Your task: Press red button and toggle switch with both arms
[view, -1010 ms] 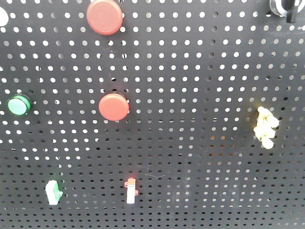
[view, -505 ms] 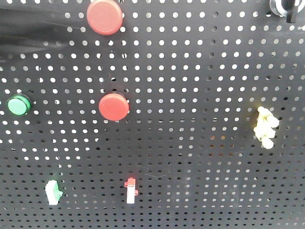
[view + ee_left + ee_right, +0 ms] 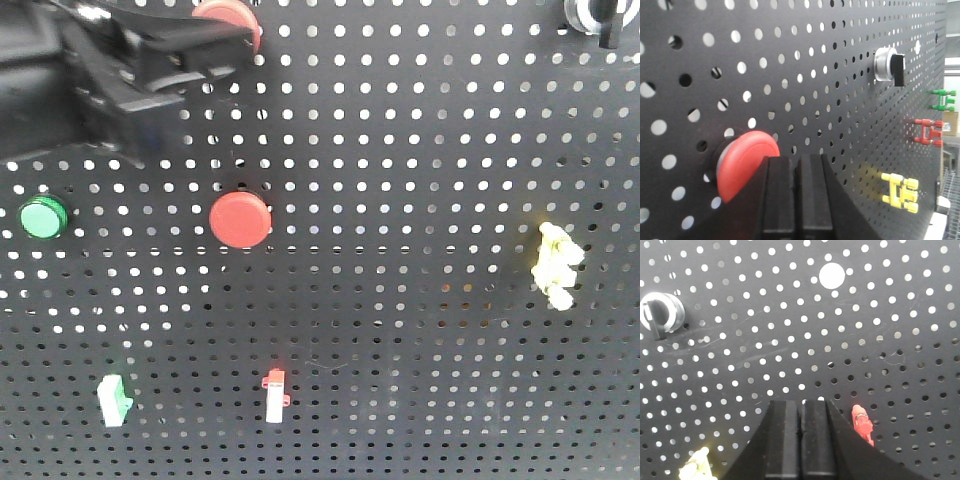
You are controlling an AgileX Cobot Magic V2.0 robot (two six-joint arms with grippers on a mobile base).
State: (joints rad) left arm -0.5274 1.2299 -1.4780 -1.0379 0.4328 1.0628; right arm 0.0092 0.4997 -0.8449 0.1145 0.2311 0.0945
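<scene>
The larger red button (image 3: 228,12) sits at the top of the black pegboard (image 3: 400,150), mostly hidden behind my left gripper (image 3: 240,38), which reaches in from the left. In the left wrist view the gripper (image 3: 797,161) is shut and empty, its tips at the right edge of the red button (image 3: 742,162); I cannot tell whether they touch. My right gripper (image 3: 801,402) is shut and empty, held back from the board, just left of a red toggle switch (image 3: 861,424). It is out of the front view.
A smaller red button (image 3: 240,219) and a green button (image 3: 44,217) sit mid-left. A yellow toggle (image 3: 555,265), a red-white switch (image 3: 274,397) and a green-white switch (image 3: 113,400) are lower. A rotary selector (image 3: 590,15) is top right.
My left arm has come in from the left along the top of the board and now covers most of the larger red button. Nothing else on the board has changed.
</scene>
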